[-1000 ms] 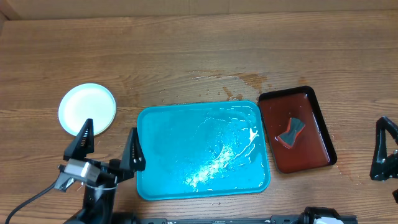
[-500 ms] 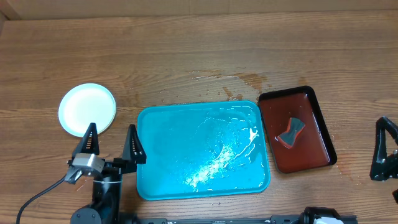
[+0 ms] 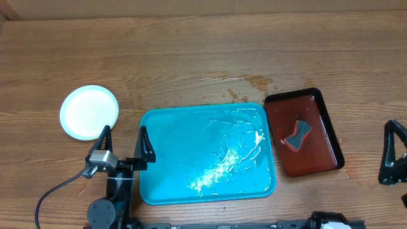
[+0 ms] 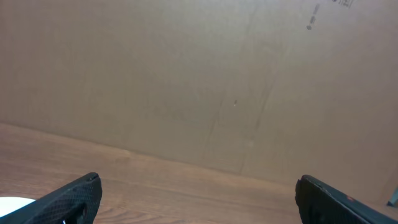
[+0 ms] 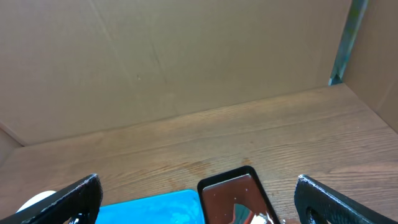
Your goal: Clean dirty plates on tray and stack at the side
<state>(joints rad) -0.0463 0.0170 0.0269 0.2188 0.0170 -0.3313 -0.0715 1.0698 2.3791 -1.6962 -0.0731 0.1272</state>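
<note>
The turquoise tray [image 3: 254, 184] lies at the table's centre, wet and glistening, with no plates on it. A round white plate [image 3: 89, 112] with a pale blue-white rim and no red smears lies on the wood to its left; I cannot tell if other plates lie beneath it. My left gripper [image 3: 123, 145] is open and empty, over the tray's left edge, just below and to the right of the plate. My right gripper [image 3: 393, 152] is open and empty at the table's far right edge. The right wrist view shows the tray [image 5: 155, 208] between its fingers [image 5: 198, 190].
A smaller dark red-brown tray [image 3: 324, 121] holding a grey and red sponge [image 3: 298, 135] and some liquid sits right of the turquoise tray. Water is spilled on the wood [image 3: 245, 86] behind the trays. A cardboard wall [image 4: 186, 74] stands at the back.
My left gripper has moved right and slightly away from the front edge, toward the turquoise tray's left edge. The right arm, plate and trays have not moved.
</note>
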